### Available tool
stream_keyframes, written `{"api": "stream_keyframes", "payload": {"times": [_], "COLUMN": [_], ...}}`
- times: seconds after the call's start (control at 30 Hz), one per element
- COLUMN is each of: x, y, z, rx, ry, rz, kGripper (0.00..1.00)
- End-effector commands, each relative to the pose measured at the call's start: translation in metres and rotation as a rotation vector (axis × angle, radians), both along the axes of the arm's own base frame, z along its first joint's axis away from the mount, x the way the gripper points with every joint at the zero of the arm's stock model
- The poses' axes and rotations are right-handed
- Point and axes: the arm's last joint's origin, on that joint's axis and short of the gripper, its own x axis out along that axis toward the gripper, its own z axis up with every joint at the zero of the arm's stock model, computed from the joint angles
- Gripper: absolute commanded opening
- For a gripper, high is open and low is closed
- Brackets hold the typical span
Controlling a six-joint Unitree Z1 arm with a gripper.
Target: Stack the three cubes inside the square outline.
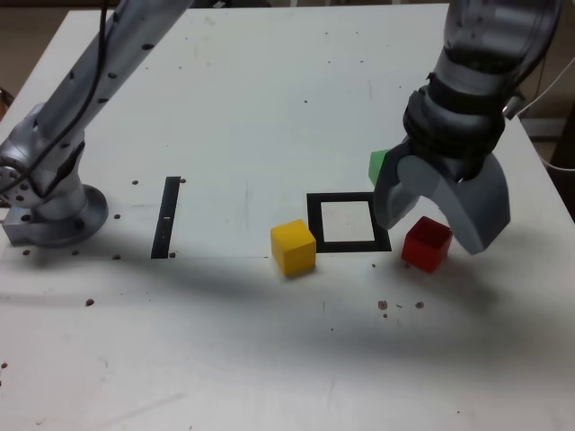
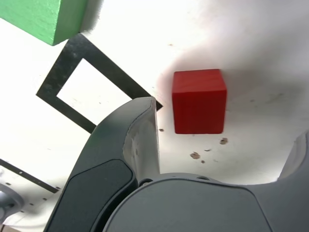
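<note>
Red cube (image 1: 427, 243) sits on the white bench (image 1: 269, 341), just right of the square outline (image 1: 348, 223) in the exterior view, apart from its black frame. Nothing grips it. Wrist view shows the same red cube (image 2: 199, 100) flat on the bench between the two jaws, gaps on both sides, no contact.

Gripper (image 1: 440, 215) hangs right over the red cube, jaws spread wide, one jaw on each side of it. The exterior view's left jaw overlaps the outline's right edge in the picture; whether it touches the bench I cannot tell. In the wrist view the gripper (image 2: 222, 145) shows one dark grey jaw whose tip lies over the outline's corner; the other jaw only peeks in at the frame edge.

Square outline (image 2: 72, 92) has a bare white middle, no cube in it.

Yellow cube (image 1: 293, 247) stands just left of the outline in the exterior view, close to its near-left corner, not inside.

Green cube (image 1: 378, 165) is on the far side of the outline near its right corner, mostly hidden behind the gripper. Wrist view shows the green cube (image 2: 46, 19) just beyond a corner of the outline.

Narrow black strip (image 1: 166, 217) lies well left of the yellow cube. Arm base (image 1: 49, 202) stands at the bench's left edge.
</note>
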Motion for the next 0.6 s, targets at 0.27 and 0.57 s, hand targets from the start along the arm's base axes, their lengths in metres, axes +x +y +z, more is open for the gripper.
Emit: {"api": "stream_keyframes", "payload": {"times": [0.27, 0.57], "x": [0.007, 0.015], "y": [-0.002, -0.003], "z": [-0.018, -0.030], "rx": [0.013, 0.014], "ry": [0.020, 0.025], "rz": [0.003, 0.012], "kGripper": [0.99, 0.95]}}
